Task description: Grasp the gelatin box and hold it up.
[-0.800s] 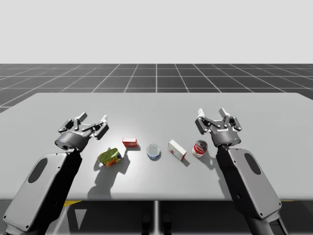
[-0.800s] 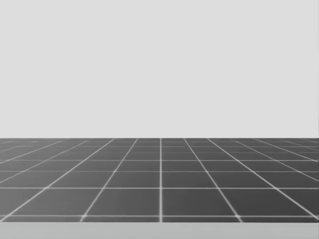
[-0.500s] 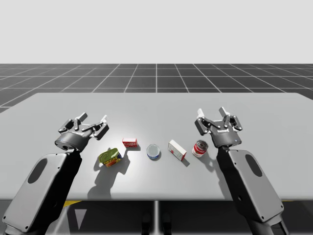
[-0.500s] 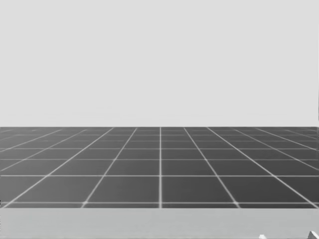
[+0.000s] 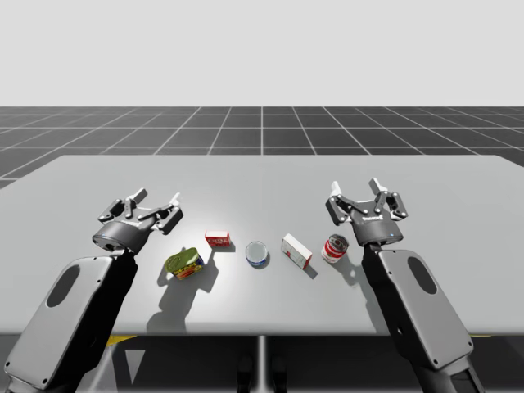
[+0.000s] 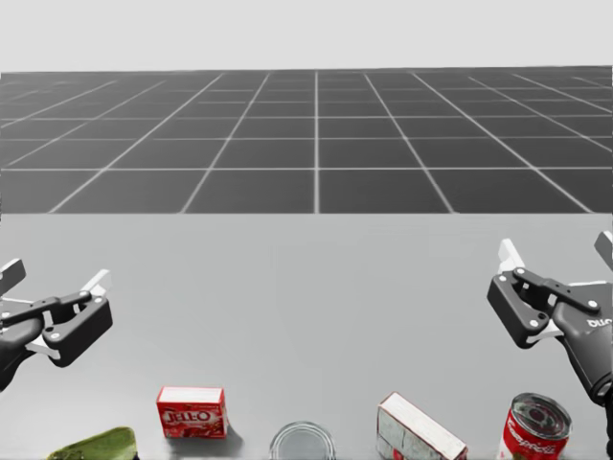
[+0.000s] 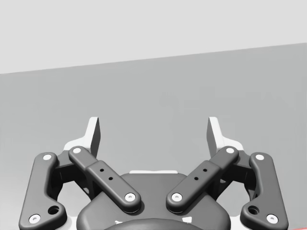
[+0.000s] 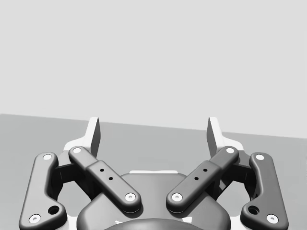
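The gelatin box is a small red box lying on the grey table, left of the middle, and it sits near the bottom of the head view. My left gripper hovers open to the box's left and a little farther back, also seen in the head view. Nothing lies between its fingers in the left wrist view. My right gripper stands open at the right, above and behind a red can. It too holds nothing in the head view and the right wrist view.
A row of objects lies beside the gelatin box: a green packet at the left, a round, low tin can, a white box with red print, and the red can. Bare table stretches behind the row.
My head has turned downward, so the table, both grippers and the row of objects have come into the head view. Neither arm has visibly moved.
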`<state>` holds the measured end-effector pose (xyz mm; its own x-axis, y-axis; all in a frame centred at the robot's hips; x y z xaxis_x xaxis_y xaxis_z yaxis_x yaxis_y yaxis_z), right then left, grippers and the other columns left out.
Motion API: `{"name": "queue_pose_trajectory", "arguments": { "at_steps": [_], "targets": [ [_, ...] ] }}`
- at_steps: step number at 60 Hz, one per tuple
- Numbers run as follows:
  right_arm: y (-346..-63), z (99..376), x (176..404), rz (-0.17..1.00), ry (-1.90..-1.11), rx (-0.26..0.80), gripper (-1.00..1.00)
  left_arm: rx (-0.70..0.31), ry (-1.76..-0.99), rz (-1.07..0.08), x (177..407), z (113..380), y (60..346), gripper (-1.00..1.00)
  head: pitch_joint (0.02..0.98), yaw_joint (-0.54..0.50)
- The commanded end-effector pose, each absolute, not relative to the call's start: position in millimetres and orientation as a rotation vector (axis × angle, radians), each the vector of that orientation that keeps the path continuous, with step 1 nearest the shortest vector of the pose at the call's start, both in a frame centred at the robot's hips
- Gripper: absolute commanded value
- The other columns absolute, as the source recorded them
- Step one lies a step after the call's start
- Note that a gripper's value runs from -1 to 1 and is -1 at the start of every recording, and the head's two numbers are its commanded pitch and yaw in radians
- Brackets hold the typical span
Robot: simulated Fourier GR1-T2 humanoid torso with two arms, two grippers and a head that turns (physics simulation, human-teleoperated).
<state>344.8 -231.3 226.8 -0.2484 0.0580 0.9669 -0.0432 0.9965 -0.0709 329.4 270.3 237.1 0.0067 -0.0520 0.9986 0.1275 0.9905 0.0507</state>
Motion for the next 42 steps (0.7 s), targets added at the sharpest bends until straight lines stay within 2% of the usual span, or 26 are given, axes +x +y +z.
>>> {"name": "queue_pose_trajectory", "arguments": {
  "at_steps": [1, 15, 23, 31, 42],
  "targets": [
    [-232.0, 225.2, 345.7, 0.100, -1.807, -0.022, -1.00, -0.049, -1.556, -0.143, 330.2, 236.6, 270.7, -1.00, 0.564, 0.03],
    [-230.6, 224.4, 344.7, 0.121, -1.803, -0.025, -1.00, -0.053, -1.545, -0.151, 331.1, 235.5, 269.6, -1.00, 0.693, 0.09],
    [-229.5, 223.5, 344.1, 0.134, -1.799, -0.033, -1.00, -0.056, -1.540, -0.156, 331.4, 234.8, 268.4, -1.00, 0.757, 0.17],
    [-228.8, 223.0, 344.3, 0.139, -1.797, -0.040, -1.00, -0.057, -1.537, -0.159, 331.6, 234.6, 267.1, -1.00, 0.798, 0.21],
    [-227.2, 221.9, 343.8, 0.141, -1.791, -0.045, -1.00, -0.047, -1.529, -0.153, 329.1, 235.1, 261.1, -1.00, 0.817, 0.22]
  ]
}}
